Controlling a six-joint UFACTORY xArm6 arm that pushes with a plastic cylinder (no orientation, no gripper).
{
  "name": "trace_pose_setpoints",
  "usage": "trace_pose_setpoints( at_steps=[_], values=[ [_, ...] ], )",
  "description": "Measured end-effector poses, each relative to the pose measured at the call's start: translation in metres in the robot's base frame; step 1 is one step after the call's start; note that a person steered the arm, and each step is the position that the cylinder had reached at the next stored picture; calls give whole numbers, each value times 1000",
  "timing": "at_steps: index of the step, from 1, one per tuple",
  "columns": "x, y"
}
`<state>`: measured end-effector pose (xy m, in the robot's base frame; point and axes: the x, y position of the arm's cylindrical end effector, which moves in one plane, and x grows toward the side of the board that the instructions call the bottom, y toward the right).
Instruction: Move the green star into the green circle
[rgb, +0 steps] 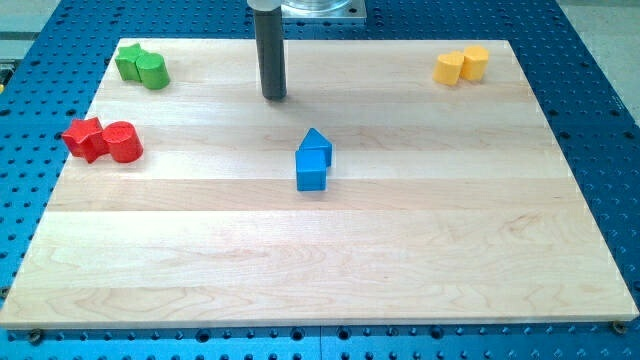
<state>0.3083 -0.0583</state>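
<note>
The green star lies at the board's top left corner. The green circle, a short cylinder, touches it on its right. My tip stands on the board at the top centre, well to the right of both green blocks and above the blue blocks. It touches no block.
A red star and a red cylinder touch at the left edge. A blue pointed block and a blue cube sit together at the centre. Two yellow blocks sit at the top right. The wooden board lies on a blue perforated table.
</note>
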Motion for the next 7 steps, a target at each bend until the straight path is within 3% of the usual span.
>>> trace_pose_setpoints(
  at_steps=[1,2,3,5,6,7],
  values=[
    [-1,1],
    [-57,-4],
    [-65,-6],
    [-117,-58],
    [-117,-61],
    [-116,-126]
  ],
)
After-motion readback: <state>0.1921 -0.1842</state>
